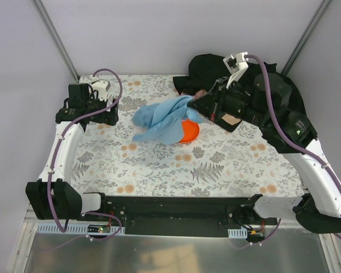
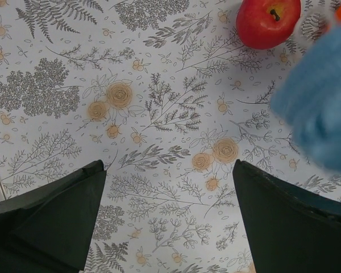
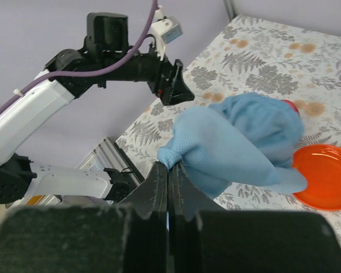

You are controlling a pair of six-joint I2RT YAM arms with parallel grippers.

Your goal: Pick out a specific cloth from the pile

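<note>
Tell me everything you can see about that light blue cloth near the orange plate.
The cloth is plain sky-blue and soft, with a fine knit-like weave. It is crumpled into loose folds, not spread flat. The right gripper is shut on one end of it, and the rest trails away from there, covering part of the orange plate. Whether its lower folds touch the table is unclear.

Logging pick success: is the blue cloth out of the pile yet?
Out: the cloth, pinched in the right hand, lies over the plate beside the pile.
</note>
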